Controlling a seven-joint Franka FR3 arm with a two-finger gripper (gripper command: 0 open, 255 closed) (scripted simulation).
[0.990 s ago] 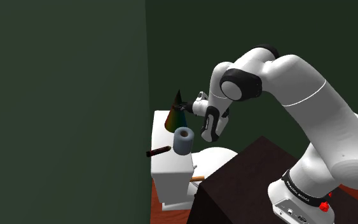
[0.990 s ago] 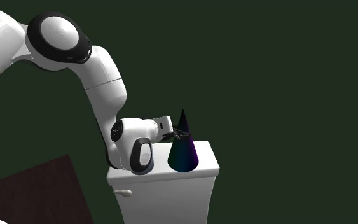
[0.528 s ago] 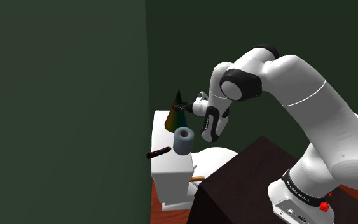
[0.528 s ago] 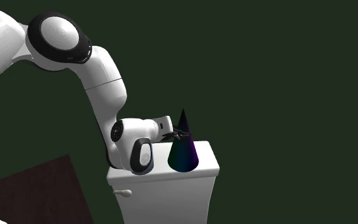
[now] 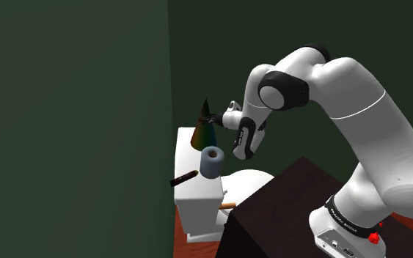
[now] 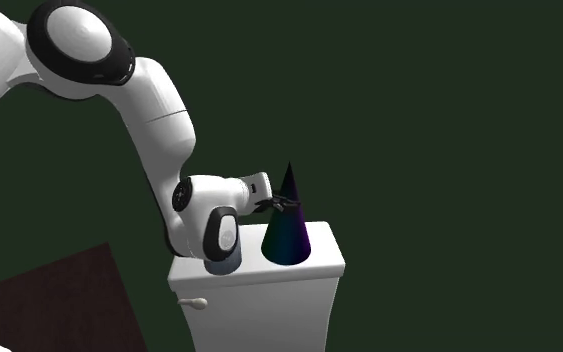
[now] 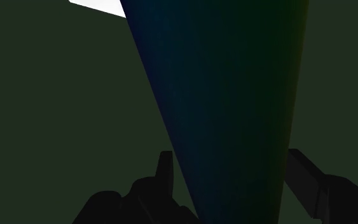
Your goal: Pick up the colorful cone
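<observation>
The colorful cone [image 5: 203, 135] has a dark tip and shades from orange to green in the shoulder view. It looks blue to purple in the second exterior view [image 6: 287, 235]. It stands upright over the lid of a white toilet tank [image 5: 191, 192], its base very close to the lid. My gripper [image 5: 212, 119] reaches in sideways and is shut on the cone's upper part [image 6: 282, 200]. In the wrist view the cone [image 7: 228, 95] sits between the two black fingers [image 7: 163, 167], which press on both its sides.
A grey-blue paper roll [image 5: 212, 162] stands on the tank just in front of the cone. A dark red stick [image 5: 183, 176] overhangs the lid's edge near the dark green wall. The dark brown stand [image 5: 285, 212] lies at the lower right. The tank [image 6: 259, 300] carries a flush lever [image 6: 191, 301].
The gripper and the cone have risen a little together, and the arm's elbow has lifted. The roll has not moved, but the stick has turned a little.
</observation>
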